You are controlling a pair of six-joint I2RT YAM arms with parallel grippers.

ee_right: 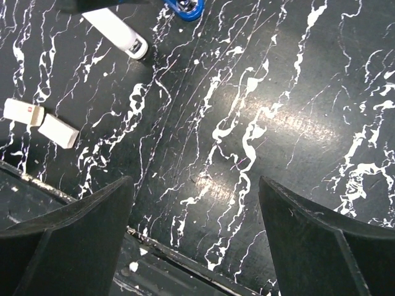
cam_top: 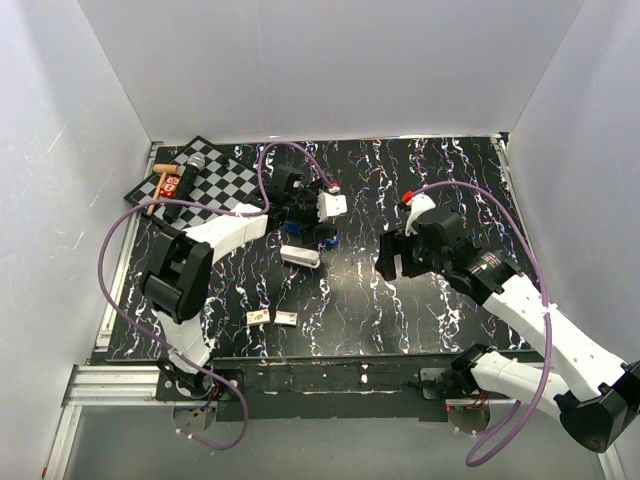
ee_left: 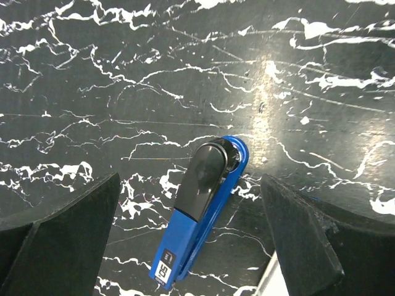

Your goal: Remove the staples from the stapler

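Note:
The stapler lies closed on the black marbled table. It is blue with a black part [ee_left: 203,206] and lies flat between my left fingers, and a separate white object [cam_top: 300,256] lies just nearer. My left gripper [ee_left: 191,246] is open, hovering over the stapler without touching it; a sliver of the white object [ee_left: 271,279] shows at the frame's bottom. In the top view the left gripper [cam_top: 312,222] is over the stapler. My right gripper [ee_right: 194,240] is open and empty, to the right of the stapler [cam_top: 390,256]. The white object [ee_right: 115,29] shows at its view's upper left.
Two small tan-white blocks [cam_top: 259,316] [cam_top: 286,319] lie near the table's front edge, also in the right wrist view [ee_right: 23,111] [ee_right: 58,130]. A checkered board [cam_top: 222,183] with a few small items sits at the back left. White walls enclose the table.

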